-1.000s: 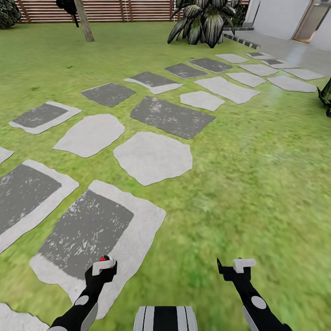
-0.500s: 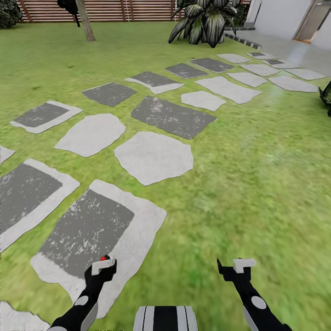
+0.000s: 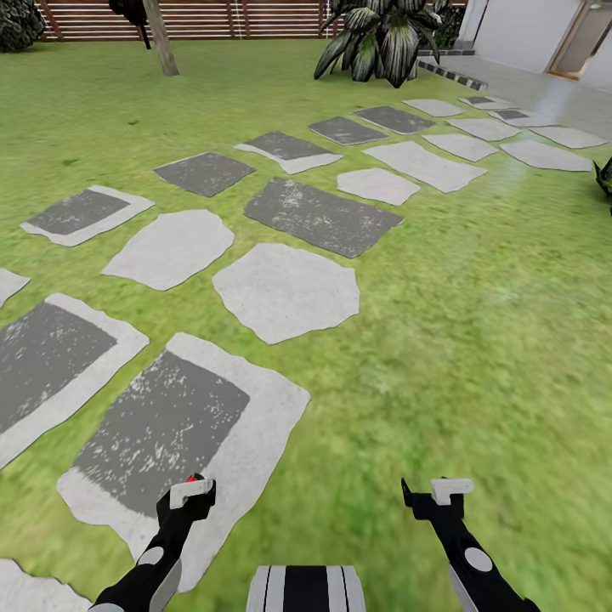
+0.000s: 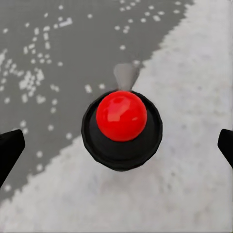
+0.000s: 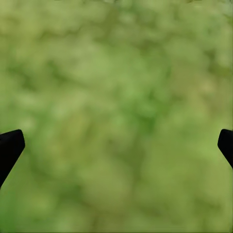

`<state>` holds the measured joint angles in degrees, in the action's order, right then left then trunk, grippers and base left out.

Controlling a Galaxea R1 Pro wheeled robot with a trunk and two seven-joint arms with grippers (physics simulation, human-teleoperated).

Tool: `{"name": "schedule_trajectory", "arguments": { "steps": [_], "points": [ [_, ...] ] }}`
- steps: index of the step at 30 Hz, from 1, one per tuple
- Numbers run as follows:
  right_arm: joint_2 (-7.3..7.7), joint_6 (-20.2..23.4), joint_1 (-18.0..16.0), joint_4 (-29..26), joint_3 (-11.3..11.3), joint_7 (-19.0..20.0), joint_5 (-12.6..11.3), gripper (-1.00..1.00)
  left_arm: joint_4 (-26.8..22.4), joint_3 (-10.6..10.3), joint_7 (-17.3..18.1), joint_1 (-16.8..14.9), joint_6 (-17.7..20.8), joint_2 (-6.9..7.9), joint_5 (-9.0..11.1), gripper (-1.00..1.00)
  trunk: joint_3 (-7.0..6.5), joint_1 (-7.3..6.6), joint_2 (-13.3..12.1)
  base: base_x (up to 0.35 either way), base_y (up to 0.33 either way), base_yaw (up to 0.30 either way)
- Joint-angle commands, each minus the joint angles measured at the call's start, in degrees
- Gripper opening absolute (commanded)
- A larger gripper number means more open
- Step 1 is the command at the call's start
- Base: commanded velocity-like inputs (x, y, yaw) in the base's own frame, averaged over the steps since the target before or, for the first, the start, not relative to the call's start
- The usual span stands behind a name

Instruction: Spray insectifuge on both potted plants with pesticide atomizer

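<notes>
Head view: left gripper [image 3: 194, 490] hangs low over a grey paver [image 3: 161, 429], right gripper [image 3: 442, 493] over lawn [image 3: 442, 340]; both spread wide, empty. No atomizer or potted plants in sight. Risk: rolling past them, since both arms point down, blind ahead.

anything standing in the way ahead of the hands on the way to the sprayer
Nothing visible does. Ahead of the left hand and right hand lie only flat grey paving slabs and green lawn; the striped long-leaved plant stands far off.
</notes>
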<state>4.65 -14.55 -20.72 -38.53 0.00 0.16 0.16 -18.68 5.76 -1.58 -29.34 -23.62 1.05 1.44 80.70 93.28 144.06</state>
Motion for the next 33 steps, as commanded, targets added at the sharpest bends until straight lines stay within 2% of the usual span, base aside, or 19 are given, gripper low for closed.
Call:
{"name": "schedule_trajectory", "arguments": {
  "steps": [1, 7, 10, 16, 33],
  "points": [
    [0.01, -0.1, 0.0, 0.0, 0.0, 0.0, 0.0, 1.0, 0.1, 0.0, -0.1, 0.0, -0.2, 0.0, 0.1, 1.0, 0.03, 0.0, 0.0, 0.02, 0.0, 0.0],
    [0.01, -0.2, 0.0, 0.0, 0.0, 0.0, 0.0, 1.0, 0.1, 0.0, -0.1, -0.1, -0.2, 0.0, 0.1, 1.0, 0.03, 0.0, 0.0, 0.004, 0.0, 0.0],
    [0.01, -0.2, 0.0, 0.0, 0.0, 0.0, 0.0, 1.0, 0.1, 0.0, -0.1, -0.1, -0.2, 0.0, 0.1, 1.0, 0.7, 0.07, 0.1, 0.0, 0.0, 0.0],
    [0.01, -0.2, 0.0, 0.0, 0.0, 0.0, 0.0, 1.0, 0.0, 0.0, -0.1, -0.1, -0.2, 0.0, 0.1, 1.0, 0.91, 0.07, 0.1, 0.0, 0.0, 0.0],
    [0.01, -0.2, 0.0, 0.0, 0.0, 0.0, 0.0, 1.0, 0.1, 0.0, -0.1, -0.1, -0.2, 0.0, 0.1, 1.0, 0.99, 0.07, 0.1, 0.0, 0.0, 0.0]
  ]
}}
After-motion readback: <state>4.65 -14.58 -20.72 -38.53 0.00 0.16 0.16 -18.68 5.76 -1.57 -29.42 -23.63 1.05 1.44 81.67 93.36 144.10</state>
